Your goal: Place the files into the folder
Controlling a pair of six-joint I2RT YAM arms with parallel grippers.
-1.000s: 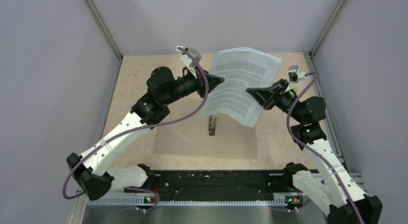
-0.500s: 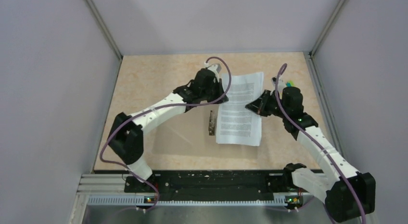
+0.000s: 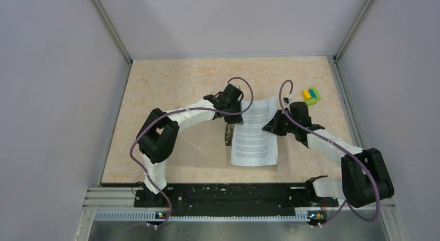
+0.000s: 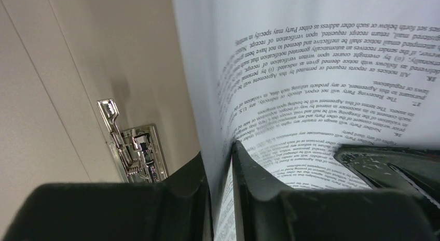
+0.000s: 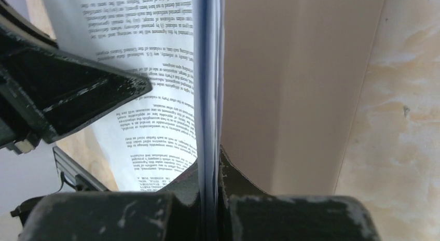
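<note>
The files (image 3: 254,133) are white printed sheets lying low over the right half of the open tan folder (image 3: 197,147), right of its metal clip (image 3: 228,135). My left gripper (image 3: 240,104) is slightly open at the sheets' upper left edge. My right gripper (image 3: 270,125) is shut on their right edge. In the left wrist view the jaws (image 4: 223,163) are slightly open around the paper (image 4: 332,70), with the clip (image 4: 132,147) on the folder (image 4: 78,96) to the left. In the right wrist view the jaws (image 5: 209,168) pinch the stack edge-on (image 5: 140,70) above the folder (image 5: 290,85).
A small yellow-blue-green block cluster (image 3: 311,95) sits on the table at the back right, just behind the right arm. Grey walls enclose the beige table (image 3: 171,80) on three sides. The black arm rail (image 3: 228,195) runs along the near edge.
Both grippers have carried the sheets from up in the air down and toward the near side, and the sheets now rest low over the folder's right half.
</note>
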